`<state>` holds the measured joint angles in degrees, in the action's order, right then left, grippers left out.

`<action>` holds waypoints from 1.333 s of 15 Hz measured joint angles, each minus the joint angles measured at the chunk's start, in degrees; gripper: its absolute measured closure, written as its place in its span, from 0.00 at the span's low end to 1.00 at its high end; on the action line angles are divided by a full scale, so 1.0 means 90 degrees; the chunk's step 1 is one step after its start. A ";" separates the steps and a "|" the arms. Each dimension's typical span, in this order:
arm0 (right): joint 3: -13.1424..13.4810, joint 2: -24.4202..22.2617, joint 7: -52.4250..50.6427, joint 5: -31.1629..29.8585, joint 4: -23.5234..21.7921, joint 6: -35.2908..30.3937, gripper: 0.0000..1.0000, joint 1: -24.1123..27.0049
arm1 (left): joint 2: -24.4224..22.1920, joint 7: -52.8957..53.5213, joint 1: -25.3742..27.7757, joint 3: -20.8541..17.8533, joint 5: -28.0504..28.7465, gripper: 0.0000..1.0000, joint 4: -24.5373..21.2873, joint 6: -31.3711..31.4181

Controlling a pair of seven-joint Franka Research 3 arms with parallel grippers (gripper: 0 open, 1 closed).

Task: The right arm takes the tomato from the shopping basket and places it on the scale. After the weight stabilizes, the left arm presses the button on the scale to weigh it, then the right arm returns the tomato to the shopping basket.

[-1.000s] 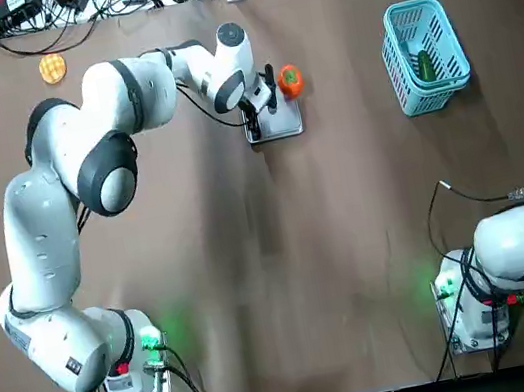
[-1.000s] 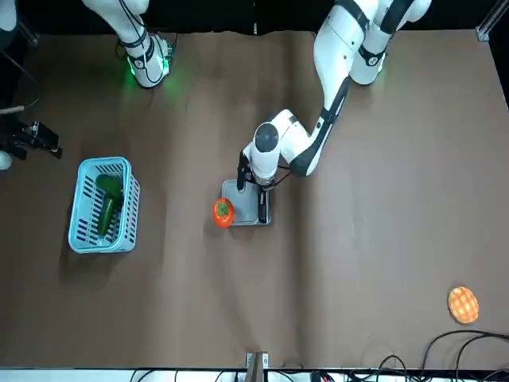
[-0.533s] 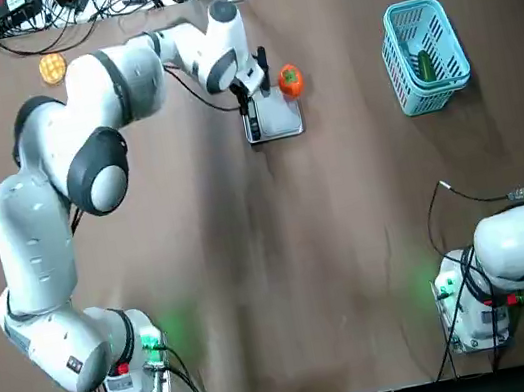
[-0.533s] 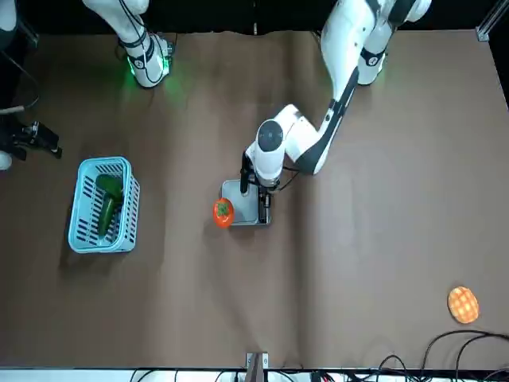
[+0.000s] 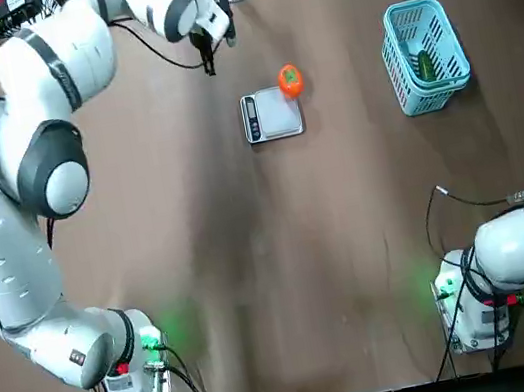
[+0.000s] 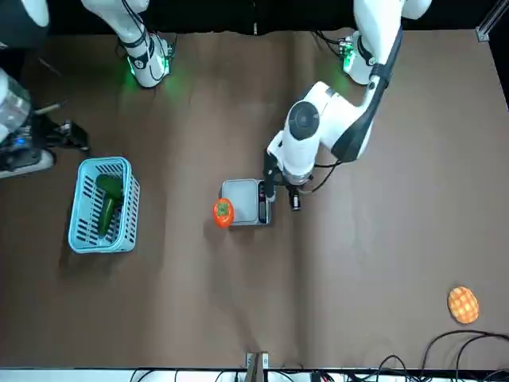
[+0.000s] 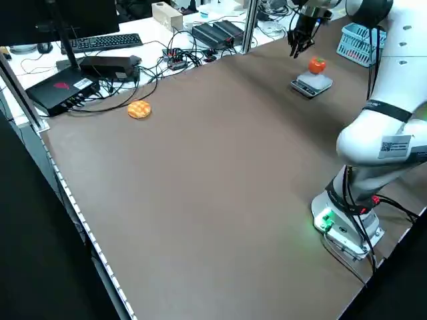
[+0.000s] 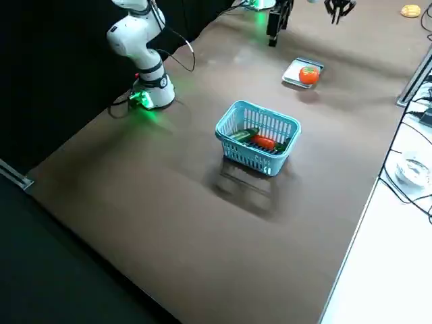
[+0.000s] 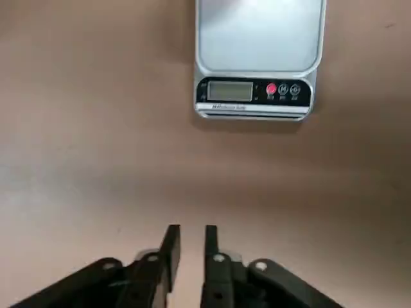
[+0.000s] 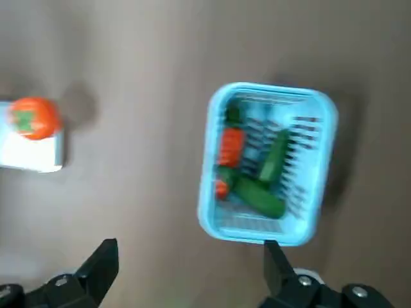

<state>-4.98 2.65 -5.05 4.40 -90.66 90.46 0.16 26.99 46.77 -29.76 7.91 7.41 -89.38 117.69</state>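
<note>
A round orange-red tomato [image 5: 290,80] sat on the square silver scale's [image 5: 278,114] far right corner. Black left gripper [image 9: 192,232], near the scale, and black right gripper [image 10: 191,246], near the blue plastic basket [image 10: 302,218], had fingers apart.

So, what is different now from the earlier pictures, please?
The left claw moved off the scale, toward the left and the table's far edge. The right claw came in closer to the basket. The tomato, scale and basket stayed.

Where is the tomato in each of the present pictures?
Tomato:
Top: upper middle.
Front: centre, slightly left.
Left side: upper right.
Right side: upper right.
Left wrist: not in it.
Right wrist: far left, upper half.
Shared landmark: the scale, seen in all six, partly cut off in both wrist views.
</note>
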 joint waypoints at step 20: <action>-0.0022 0.3232 -0.3446 0.6787 -0.1004 0.2940 0.00 -0.1033 | -0.1722 -0.0205 0.3028 0.0036 -0.0119 0.00 0.0004 -0.2992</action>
<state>-5.18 31.73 -36.07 65.48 -99.70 116.92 -9.14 11.49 44.92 -2.52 8.23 6.34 -89.35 90.76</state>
